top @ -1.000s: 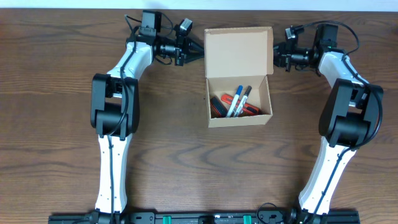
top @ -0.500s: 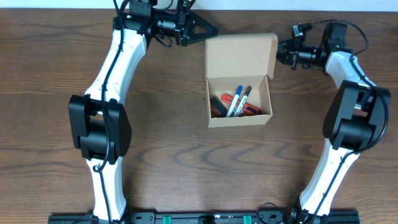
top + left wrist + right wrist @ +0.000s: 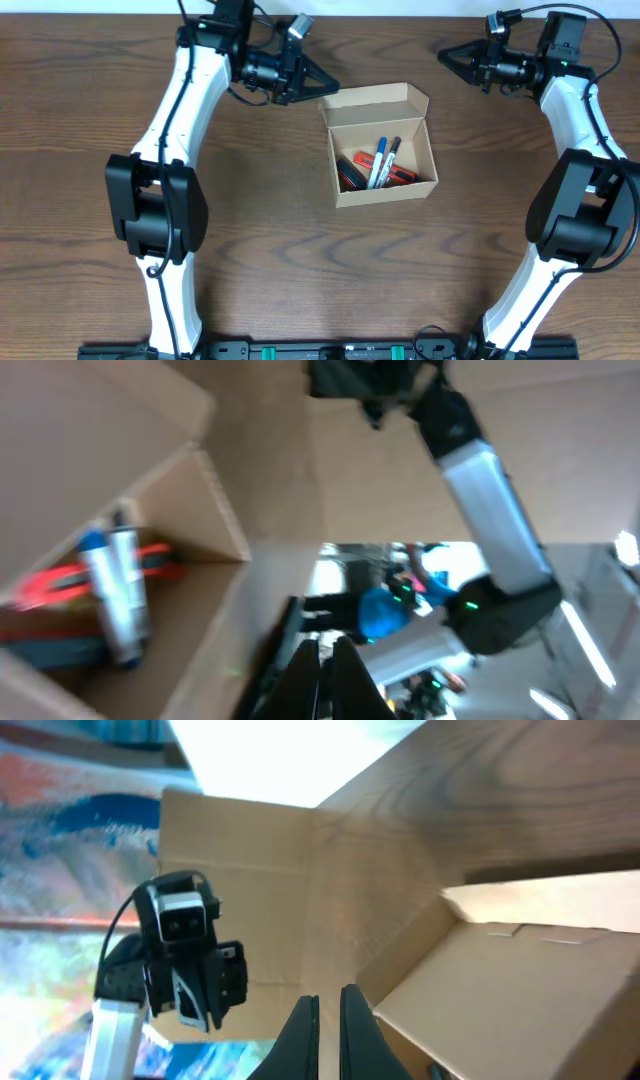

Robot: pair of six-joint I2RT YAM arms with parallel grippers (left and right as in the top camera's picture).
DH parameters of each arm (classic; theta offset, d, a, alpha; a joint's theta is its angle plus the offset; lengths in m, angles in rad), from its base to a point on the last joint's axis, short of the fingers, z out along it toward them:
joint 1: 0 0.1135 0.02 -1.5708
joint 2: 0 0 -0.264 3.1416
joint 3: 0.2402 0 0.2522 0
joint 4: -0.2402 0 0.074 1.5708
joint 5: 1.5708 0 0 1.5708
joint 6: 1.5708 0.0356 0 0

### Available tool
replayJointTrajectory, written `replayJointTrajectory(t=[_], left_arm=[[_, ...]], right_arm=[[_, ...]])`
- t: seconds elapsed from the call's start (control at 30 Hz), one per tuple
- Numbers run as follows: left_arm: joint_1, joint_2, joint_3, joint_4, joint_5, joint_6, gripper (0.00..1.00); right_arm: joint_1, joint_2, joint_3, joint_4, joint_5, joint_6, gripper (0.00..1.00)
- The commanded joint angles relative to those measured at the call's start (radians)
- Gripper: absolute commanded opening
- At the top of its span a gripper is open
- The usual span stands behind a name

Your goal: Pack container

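The left arm reaches far up and bends in. Its left tool (image 3: 326, 88) is pinched closed on nothing, its tip right by the left corner of the lid (image 3: 372, 101). The right arm reaches up too. Its right tool (image 3: 443, 53) is also closed and empty, apart from the box.

The brown container (image 3: 385, 191) sits in the middle of the wood surface (image 3: 300, 250). Its long side runs left to right. It opens upward, with the lid standing open at the back. Markers (image 3: 380, 160) lie inside.
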Motion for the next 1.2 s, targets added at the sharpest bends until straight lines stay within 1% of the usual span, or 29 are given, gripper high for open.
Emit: replayJointTrajectory(t=[0.0, 0.1, 0.17, 0.27, 0.3, 0.37, 0.4, 0.5, 0.57, 0.63, 0.73, 0.9, 1.17], left_arm=[[0.053, 0.005, 0.004, -0.043, -0.190, 0.036, 0.06], [0.090, 0.005, 0.004, -0.109, -0.332, 0.015, 0.06], [0.114, 0.006, 0.002, -0.168, -0.448, -0.077, 0.06], [0.130, 0.007, -0.011, -0.193, -0.463, -0.096, 0.06], [0.130, 0.008, -0.016, -0.191, -0.476, -0.121, 0.06], [0.130, 0.017, -0.029, -0.185, -0.536, -0.213, 0.06], [0.129, 0.027, -0.040, -0.177, -0.539, -0.225, 0.06], [0.128, 0.076, -0.066, -0.159, -0.462, -0.232, 0.06], [0.128, 0.135, -0.068, -0.156, -0.353, -0.225, 0.06], [0.127, 0.178, -0.068, -0.145, -0.282, -0.209, 0.06], [0.123, 0.211, -0.068, -0.142, -0.278, -0.206, 0.06], [0.113, 0.217, -0.068, -0.115, -0.269, -0.207, 0.06], [0.085, 0.217, -0.068, -0.082, -0.244, -0.233, 0.06]], right_arm=[[-0.020, -0.008, 0.000, -0.027, 0.109, 0.042, 0.02], [-0.040, -0.008, 0.000, -0.095, 0.178, 0.049, 0.02], [-0.054, -0.008, 0.000, -0.203, 0.269, 0.048, 0.02], [-0.060, -0.007, 0.000, -0.324, 0.406, 0.034, 0.01], [-0.059, -0.007, 0.000, -0.342, 0.434, 0.034, 0.02], [-0.056, -0.005, 0.000, -0.369, 0.488, 0.034, 0.02], [-0.055, -0.001, -0.001, -0.369, 0.497, 0.035, 0.01], [-0.054, 0.015, -0.001, -0.372, 0.496, 0.056, 0.02], [-0.054, 0.038, -0.002, -0.379, 0.487, 0.054, 0.01], [-0.053, 0.058, -0.002, -0.383, 0.474, 0.028, 0.01], [-0.053, 0.085, -0.002, -0.389, 0.457, 0.018, 0.02], [-0.048, 0.137, -0.002, -0.363, 0.420, 0.019, 0.02], [-0.008, 0.202, -0.002, -0.284, 0.335, 0.036, 0.02]])
